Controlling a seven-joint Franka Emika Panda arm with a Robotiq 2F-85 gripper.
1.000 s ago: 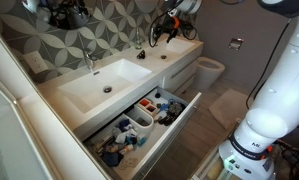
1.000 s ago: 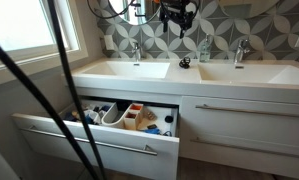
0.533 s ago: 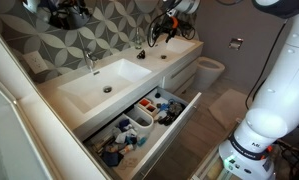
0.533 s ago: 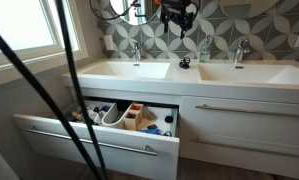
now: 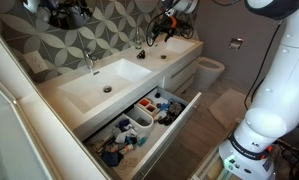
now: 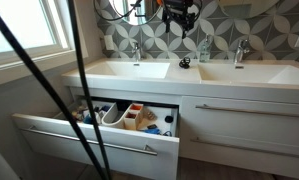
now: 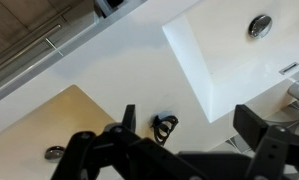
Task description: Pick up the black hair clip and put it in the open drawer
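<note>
End effector (image 6: 177,26) above black hair clip (image 7: 165,126); wrist view shows prongs.

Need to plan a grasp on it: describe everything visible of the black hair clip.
The black hair clip is a tiny, dark piece with a thin looped outline; its material is too small to tell. It lies flat on the white countertop between the two sinks, as an exterior view also shows. Only the counter touches it; the open gripper hangs above it, apart.
</note>
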